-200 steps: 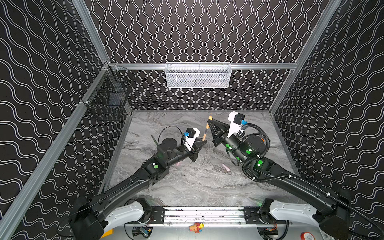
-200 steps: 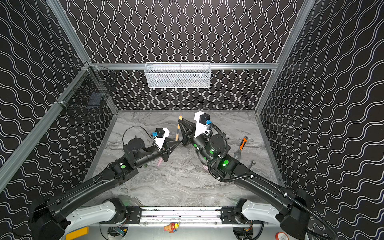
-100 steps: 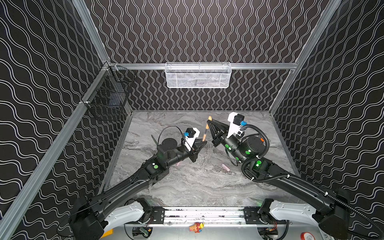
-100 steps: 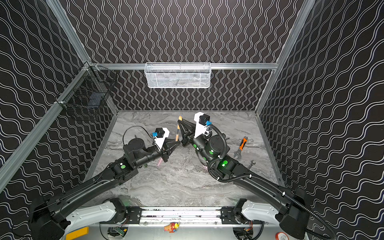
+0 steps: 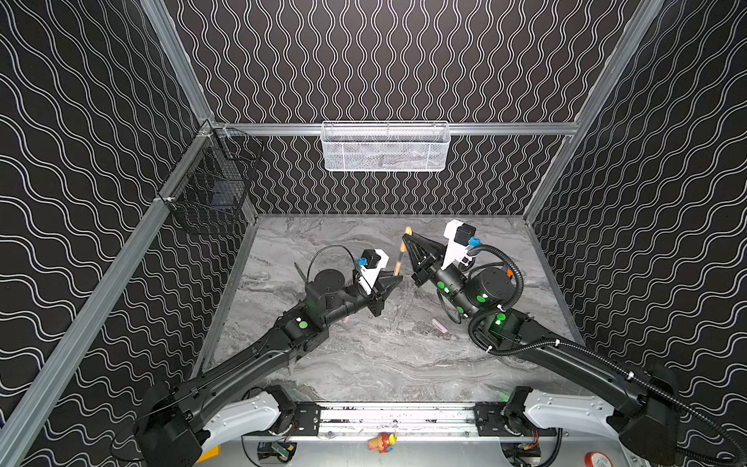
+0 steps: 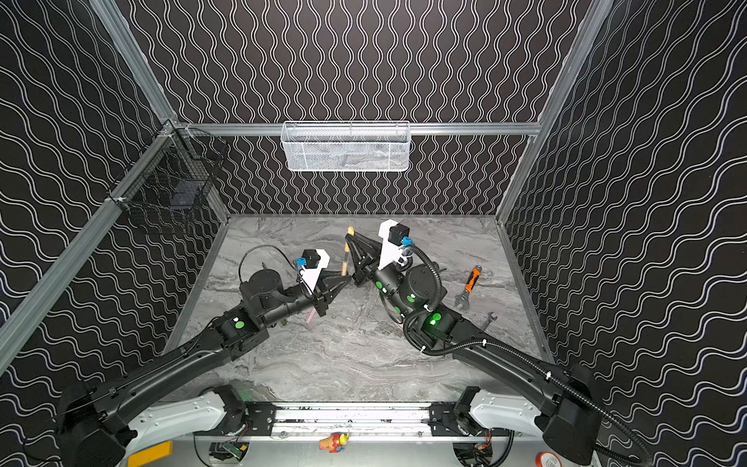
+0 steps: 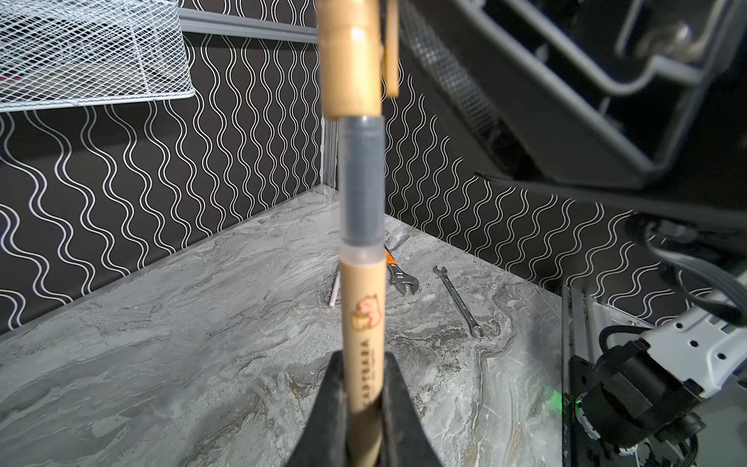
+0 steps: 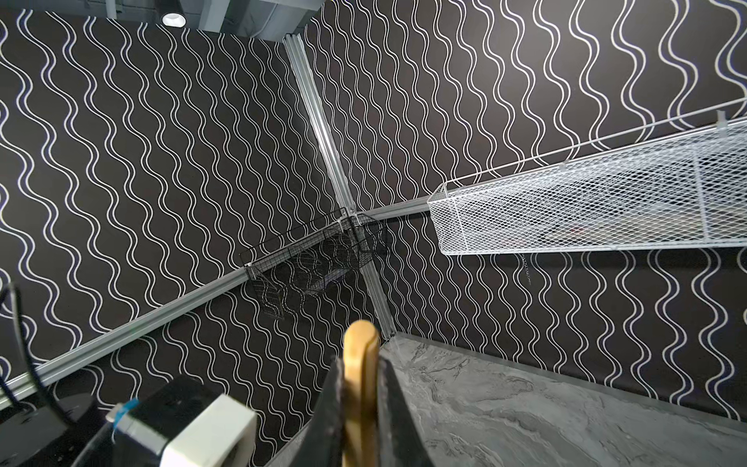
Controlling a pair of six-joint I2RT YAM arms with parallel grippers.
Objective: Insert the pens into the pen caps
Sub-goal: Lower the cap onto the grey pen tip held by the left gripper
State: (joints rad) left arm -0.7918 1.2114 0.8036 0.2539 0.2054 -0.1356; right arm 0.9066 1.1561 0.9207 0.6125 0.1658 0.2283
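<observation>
The worktop (image 7: 161,343) looks like grey veined stone, smooth, faintly glossy. The tan-gold pen (image 7: 362,323) has a matt plastic barrel and a frosted clear section over a grey core; the gold cap (image 7: 351,60) is satiny plastic. At 3 o'clock the spanner (image 7: 458,301) is bright bare metal; at 12 o'clock the basket (image 7: 89,52) is white-coated mesh.

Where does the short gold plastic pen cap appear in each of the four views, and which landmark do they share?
A top view: short gold plastic pen cap in the right gripper's tip, slightly right of centre.
A top view: cap in that gripper, slightly left of centre.
Left wrist: cap over the grey end of the tan-gold stick pen.
Right wrist: cap pinched between the dark jaws.
Shared landmark: white mesh wall basket.
</observation>
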